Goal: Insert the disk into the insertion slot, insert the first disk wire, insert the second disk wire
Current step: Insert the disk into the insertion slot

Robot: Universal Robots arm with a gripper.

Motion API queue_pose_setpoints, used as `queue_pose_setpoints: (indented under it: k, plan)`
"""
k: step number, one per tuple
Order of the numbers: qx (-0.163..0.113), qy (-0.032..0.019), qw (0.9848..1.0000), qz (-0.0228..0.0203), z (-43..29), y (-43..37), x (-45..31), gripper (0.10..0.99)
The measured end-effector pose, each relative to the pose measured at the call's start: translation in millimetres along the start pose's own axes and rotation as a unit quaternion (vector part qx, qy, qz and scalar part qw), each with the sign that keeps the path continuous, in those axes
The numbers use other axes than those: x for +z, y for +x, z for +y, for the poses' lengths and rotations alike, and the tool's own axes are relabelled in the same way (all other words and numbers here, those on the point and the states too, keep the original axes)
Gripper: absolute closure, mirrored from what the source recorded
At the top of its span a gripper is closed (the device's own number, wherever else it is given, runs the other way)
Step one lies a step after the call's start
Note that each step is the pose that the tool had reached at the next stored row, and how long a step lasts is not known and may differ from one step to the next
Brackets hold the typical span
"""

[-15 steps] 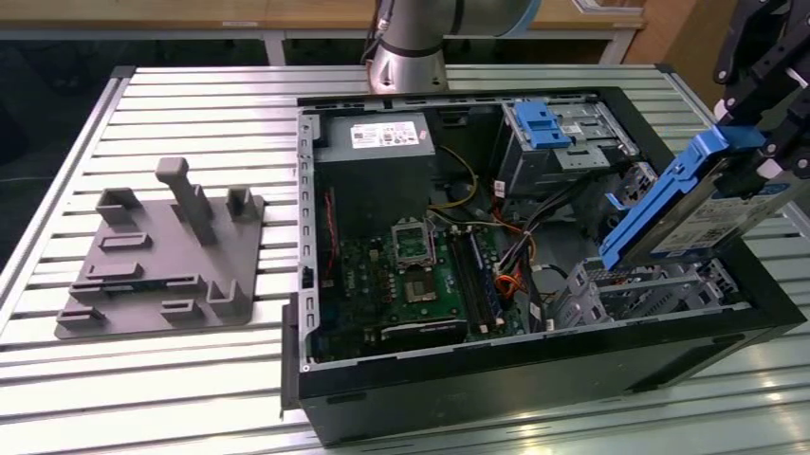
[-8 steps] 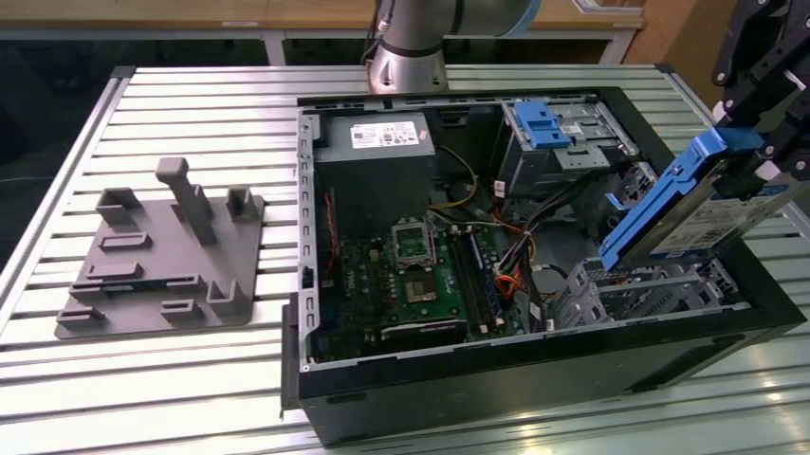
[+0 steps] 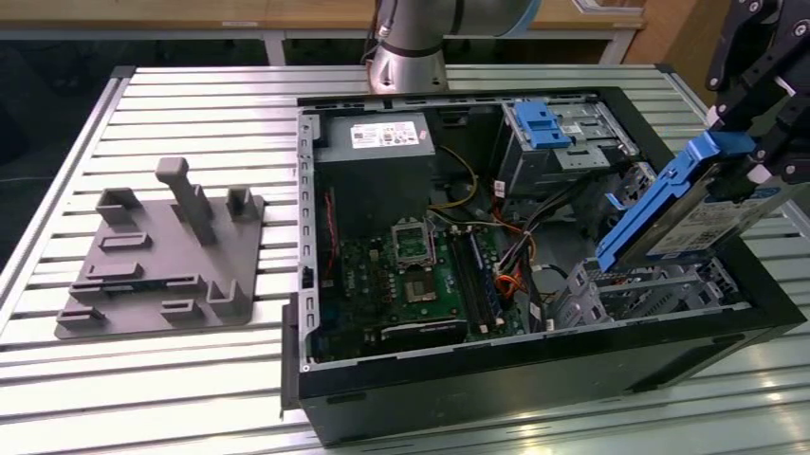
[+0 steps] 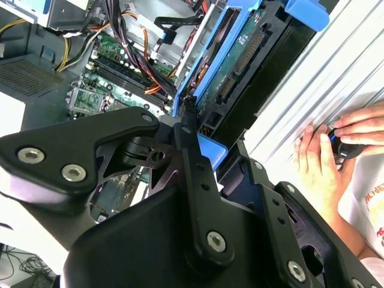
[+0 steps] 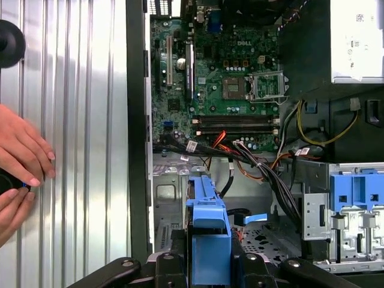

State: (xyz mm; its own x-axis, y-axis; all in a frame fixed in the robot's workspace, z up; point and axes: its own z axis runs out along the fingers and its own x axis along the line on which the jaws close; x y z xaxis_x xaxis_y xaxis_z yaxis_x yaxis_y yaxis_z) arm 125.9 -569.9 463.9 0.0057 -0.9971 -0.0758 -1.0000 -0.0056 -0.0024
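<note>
Black end effector has its fingers closed on the upper end of the disk, gripping the blue carrier – in the first wrist view that carrier end sits tight between the two fingers. The disk hangs steeply tilted, label side facing outward in the exterior view, with its lower end down near the top of the insertion slot but not inside it. The slot is the low perforated silver bay in the case's corner at the exterior view's right. Beyond it stands the taller metal cage with its blue latch. Coloured wires run from the slot's area toward the green motherboard, and the grey power supply lies past the board. All of this sits in the open black computer case, lying on its side on the slatted metal bench. A grey fixture plate rests well apart on the exterior view's left. Just beside the case wall – on the bench – lie a person's hands.
</note>
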Motion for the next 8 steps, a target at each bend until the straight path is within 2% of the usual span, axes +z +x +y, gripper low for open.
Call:
queue_pose_setpoints:
  k: [8]
  plan:
    - [0.000, -0.0004, 1.0000, 0.0000, -0.6, -1.3, 6.1, 0.722]
